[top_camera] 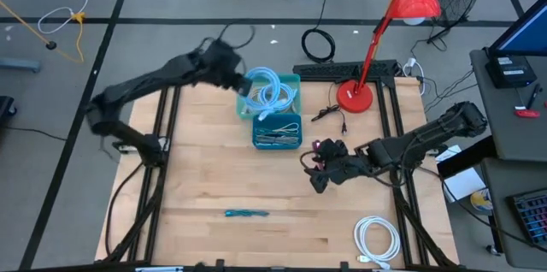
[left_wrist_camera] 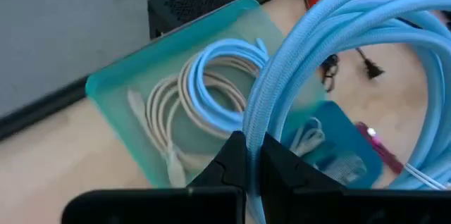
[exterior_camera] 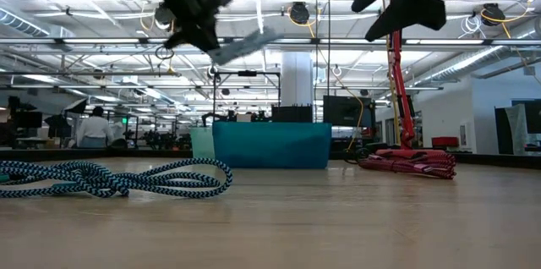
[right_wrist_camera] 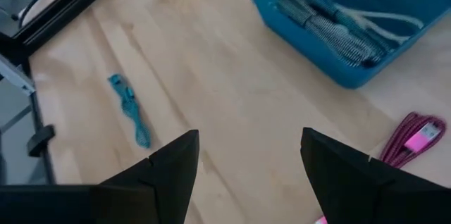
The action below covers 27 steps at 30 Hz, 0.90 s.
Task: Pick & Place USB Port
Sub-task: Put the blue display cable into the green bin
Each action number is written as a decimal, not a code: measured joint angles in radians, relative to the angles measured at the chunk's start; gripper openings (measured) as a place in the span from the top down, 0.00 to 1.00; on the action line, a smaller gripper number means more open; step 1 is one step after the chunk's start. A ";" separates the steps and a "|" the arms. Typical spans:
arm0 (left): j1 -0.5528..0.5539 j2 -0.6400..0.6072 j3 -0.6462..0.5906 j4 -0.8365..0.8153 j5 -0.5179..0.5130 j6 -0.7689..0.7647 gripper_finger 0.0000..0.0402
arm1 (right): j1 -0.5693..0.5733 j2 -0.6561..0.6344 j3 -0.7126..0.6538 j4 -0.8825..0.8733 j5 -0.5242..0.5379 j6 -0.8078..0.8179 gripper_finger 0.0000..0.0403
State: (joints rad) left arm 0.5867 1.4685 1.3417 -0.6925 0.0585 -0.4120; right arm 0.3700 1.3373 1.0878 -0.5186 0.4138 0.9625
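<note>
My left gripper [top_camera: 243,84] is shut on a coiled light blue cable [top_camera: 272,92] over the teal bin [top_camera: 294,79] at the far middle of the table. In the left wrist view the coil [left_wrist_camera: 352,27] loops out past the fingers, above the teal bin [left_wrist_camera: 120,90], where a beige cable [left_wrist_camera: 165,111] lies. My right gripper [top_camera: 318,174] hovers open over the table right of centre, near a pink cable [top_camera: 326,146]. Its fingers [right_wrist_camera: 173,164] have nothing between them. My left gripper pinches several strands of the light blue coil [left_wrist_camera: 262,122] between its two fingers. The fingers slant down from the table's left. The rest of the coil stands out beyond the fingertips, lifted clear above the teal bin.
A blue bin [top_camera: 278,131] with grey cables stands just nearer than the teal one. A teal braided cable [top_camera: 246,213] lies near the front edge, a white cable [top_camera: 376,239] at the front right. A red lamp [top_camera: 355,94] and a black cable [top_camera: 329,115] are at the far right.
</note>
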 joint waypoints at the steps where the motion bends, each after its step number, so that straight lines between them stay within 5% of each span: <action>1: 0.018 0.046 0.030 0.000 0.016 0.021 0.97 | -0.007 0.000 0.000 0.000 0.000 -0.009 0.41; 12: 0.179 0.363 0.255 -0.141 0.162 0.332 0.97 | -0.043 -0.005 0.000 0.032 -0.054 -0.044 0.41; 20: 0.297 0.398 0.276 -0.189 0.157 0.478 0.97 | -0.034 -0.005 0.000 0.028 -0.055 -0.016 0.41; 27: 0.289 0.411 0.276 -0.173 0.134 0.568 0.97 | -0.049 -0.005 0.000 0.028 -0.053 -0.010 0.41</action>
State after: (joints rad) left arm 0.8758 1.8796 1.6180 -0.8658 0.1928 0.1562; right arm 0.3209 1.3327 1.0878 -0.4907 0.3611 0.9530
